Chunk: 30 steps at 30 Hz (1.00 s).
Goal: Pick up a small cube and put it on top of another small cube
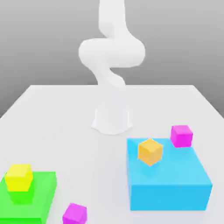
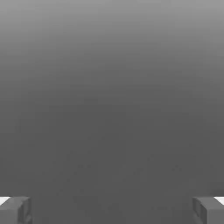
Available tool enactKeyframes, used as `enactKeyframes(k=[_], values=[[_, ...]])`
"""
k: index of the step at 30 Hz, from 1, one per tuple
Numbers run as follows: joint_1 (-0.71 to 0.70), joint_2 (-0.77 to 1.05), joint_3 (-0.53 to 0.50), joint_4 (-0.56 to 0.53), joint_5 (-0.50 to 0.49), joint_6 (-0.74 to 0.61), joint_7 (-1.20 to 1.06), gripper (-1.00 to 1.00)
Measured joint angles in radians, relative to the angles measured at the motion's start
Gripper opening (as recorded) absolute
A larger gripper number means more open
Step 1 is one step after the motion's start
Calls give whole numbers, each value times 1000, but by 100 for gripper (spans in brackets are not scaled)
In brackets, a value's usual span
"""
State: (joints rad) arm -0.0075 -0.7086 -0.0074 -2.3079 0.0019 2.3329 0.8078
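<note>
While gripper (image 2: 112,212) gapes wide, orange cube (image 1: 150,151) tops blue block (image 1: 168,181).

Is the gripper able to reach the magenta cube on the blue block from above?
Probably yes: the magenta cube stands uncovered on the blue block, and the gripper is open and empty.

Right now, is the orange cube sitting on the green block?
No, the orange cube sits on top of the big blue block; the green block carries a yellow cube.

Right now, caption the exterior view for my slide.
Orange cube on blue block, pink cube beside it.
</note>
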Motion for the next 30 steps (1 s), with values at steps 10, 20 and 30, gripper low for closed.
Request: enactKeyframes(k=[10, 20, 30], values=[[-32, 369, -31, -32, 13, 133, 27, 0], [-72, 731, -58, -63, 34, 263, 48, 0], [-109, 1094, -59, -68, 65, 430, 54, 0]])
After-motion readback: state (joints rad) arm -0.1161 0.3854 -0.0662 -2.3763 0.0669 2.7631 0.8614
